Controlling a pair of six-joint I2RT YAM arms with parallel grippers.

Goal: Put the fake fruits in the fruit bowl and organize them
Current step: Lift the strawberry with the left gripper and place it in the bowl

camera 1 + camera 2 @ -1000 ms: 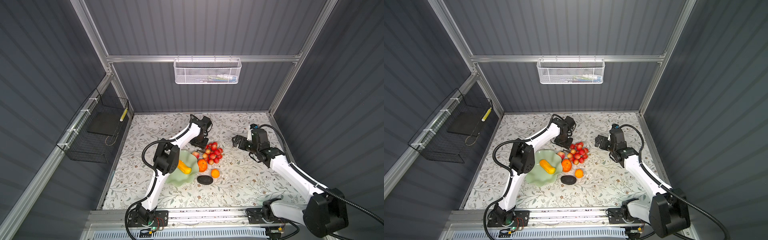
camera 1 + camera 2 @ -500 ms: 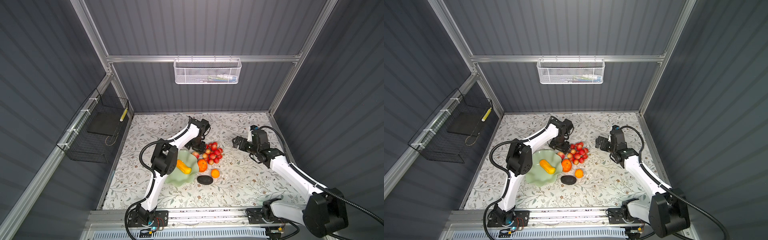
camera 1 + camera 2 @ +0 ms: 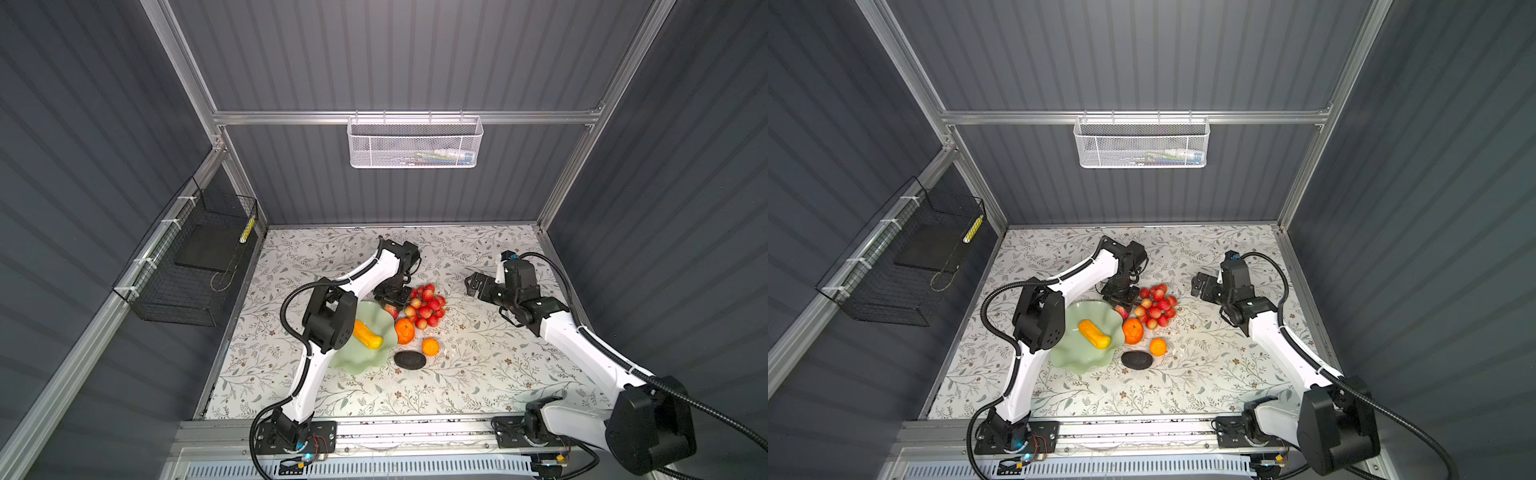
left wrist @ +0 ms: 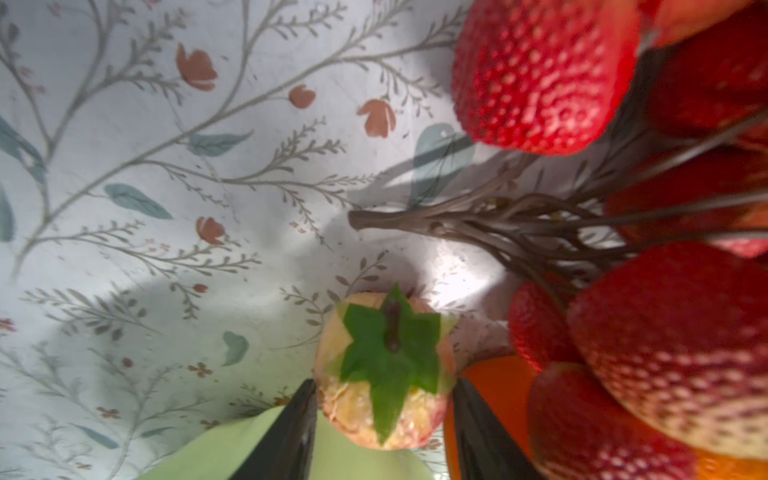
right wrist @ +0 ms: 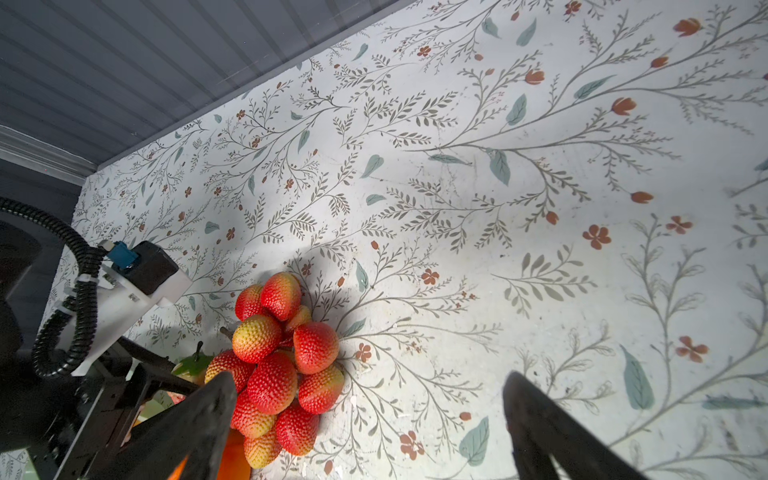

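Observation:
My left gripper (image 4: 384, 384) is closing on the strawberry-like fruit (image 4: 384, 365), a finger against each side. It stands by the far rim of the mint-green fruit bowl (image 3: 365, 359), beside the red grape cluster (image 3: 428, 305). In both top views the elongated yellow-orange fruit (image 3: 1094, 334) lies in the bowl (image 3: 1077, 359). One orange (image 3: 404, 331) touches the bowl's right rim, and a smaller orange (image 3: 430, 346) and the dark avocado (image 3: 410, 360) lie on the table beside it. My right gripper (image 5: 370, 378) hovers open and empty to the right of the cluster (image 5: 274, 357).
A white mesh basket (image 3: 413, 145) hangs on the back wall. On the left wall there is a black wire basket (image 3: 195, 266). Grey walls close in the floral tabletop (image 3: 478, 365) on three sides.
My left gripper has moved level toward the bowl's far rim and is closing on the strawberry-like fruit. The right arm has hardly moved.

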